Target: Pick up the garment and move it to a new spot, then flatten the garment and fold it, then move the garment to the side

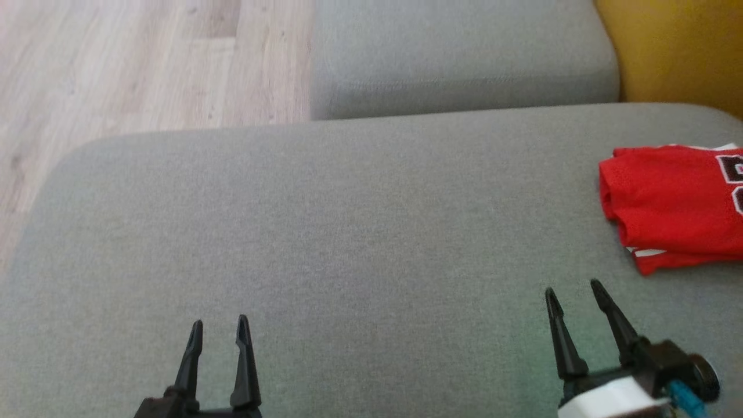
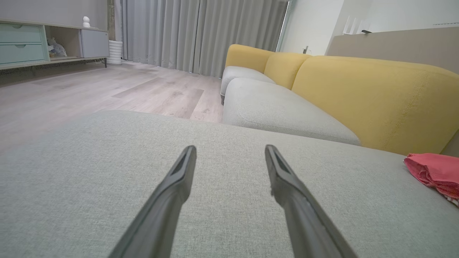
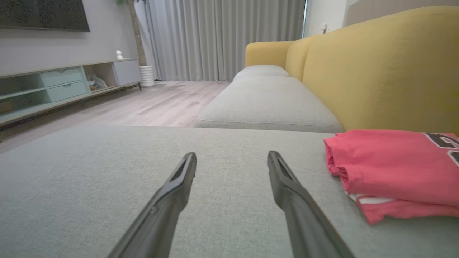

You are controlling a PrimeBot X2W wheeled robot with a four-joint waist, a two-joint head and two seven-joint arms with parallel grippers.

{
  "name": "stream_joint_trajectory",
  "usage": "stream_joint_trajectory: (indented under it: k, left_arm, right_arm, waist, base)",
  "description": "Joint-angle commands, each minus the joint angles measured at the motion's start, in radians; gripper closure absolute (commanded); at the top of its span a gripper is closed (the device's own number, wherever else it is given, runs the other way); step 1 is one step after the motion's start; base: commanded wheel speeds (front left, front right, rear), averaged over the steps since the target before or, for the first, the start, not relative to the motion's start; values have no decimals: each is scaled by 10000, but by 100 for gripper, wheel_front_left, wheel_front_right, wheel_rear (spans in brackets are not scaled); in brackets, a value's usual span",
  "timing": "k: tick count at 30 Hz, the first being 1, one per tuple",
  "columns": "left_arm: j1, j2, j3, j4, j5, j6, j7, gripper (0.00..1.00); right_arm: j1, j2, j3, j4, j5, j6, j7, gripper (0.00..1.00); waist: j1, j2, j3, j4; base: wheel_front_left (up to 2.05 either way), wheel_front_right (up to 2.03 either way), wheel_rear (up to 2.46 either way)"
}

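My left claw (image 1: 220, 320) and right claw (image 1: 572, 286) stand wide, empty. The folded red garment (image 1: 667, 203) lies at three o'clock, its dark lettering cut off; bare grey cushion (image 1: 348, 220) spreads toward nine.

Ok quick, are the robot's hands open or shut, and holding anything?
Left hand: open, holding nothing.
Right hand: open, holding nothing; the red garment lies apart from it.

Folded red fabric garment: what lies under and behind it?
The red garment rests on a grey fabric cushion; a yellow upholstered backrest stands behind. The patch beneath is covered.
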Motion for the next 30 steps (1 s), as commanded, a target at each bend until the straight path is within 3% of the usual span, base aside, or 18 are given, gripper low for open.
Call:
stream_joint_trajectory:
  k: [1, 23, 24, 30]
  left_arm:
    - [-205, -22, 391, -348, 133, 72, -67, 0]
    - [141, -22, 527, -578, 565, 206, -67, 0]
    - [439, 15, 151, -237, 534, 169, 0, 100]
    - [584, 12, 116, 500, 331, 150, 66, 100]
  right_arm:
    - [-80, 102, 38, -477, -269, -7, -118, 0]
    - [532, 369, -200, -574, -112, -7, -120, 0]
    - [818, 418, -403, -261, -216, 0, 0, 100]
    - [961, 411, -379, 483, -17, 0, 59, 100]
  waist:
    - [1, -1, -181, 0]
    - [1, -1, -510, -11]
    - [1, -1, -521, -27]
    - [2, -1, -513, -35]
  base:
    - [0, 0, 0]
    - [0, 0, 0]
    - [0, 0, 0]
    - [0, 0, 0]
